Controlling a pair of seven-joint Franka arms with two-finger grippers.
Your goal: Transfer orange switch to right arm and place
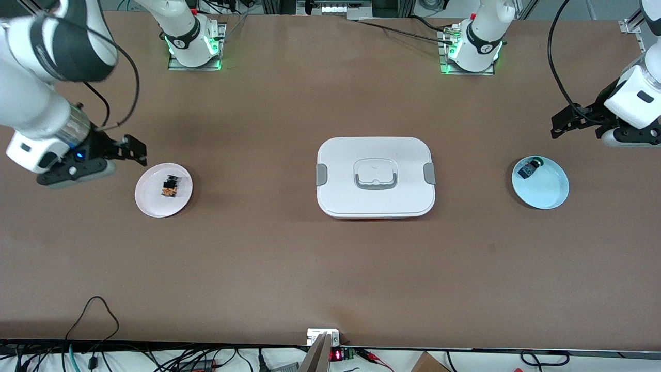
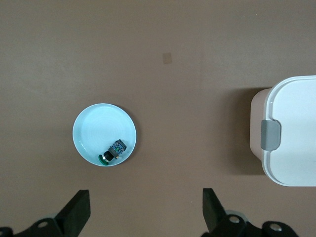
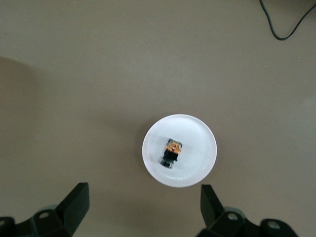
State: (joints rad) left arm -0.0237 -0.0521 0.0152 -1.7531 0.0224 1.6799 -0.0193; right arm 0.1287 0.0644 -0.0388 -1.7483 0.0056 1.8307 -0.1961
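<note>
The tiny black-bodied orange switch (image 1: 171,186) lies on the pale pink plate (image 1: 150,204), close by the right gripper (image 1: 135,152); both it and the left gripper (image 1: 560,125) hang wide open, empty.

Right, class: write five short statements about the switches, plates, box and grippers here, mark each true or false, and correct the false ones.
1. The orange switch lies on the white plate. True.
2. The green switch sits on the closed white box. False: it lies in the light blue plate.
3. The right gripper holds the orange switch. False: it is open and holds nothing, up by the white plate.
4. The left gripper is open. True.
5. The box stands between the two plates. True.
</note>
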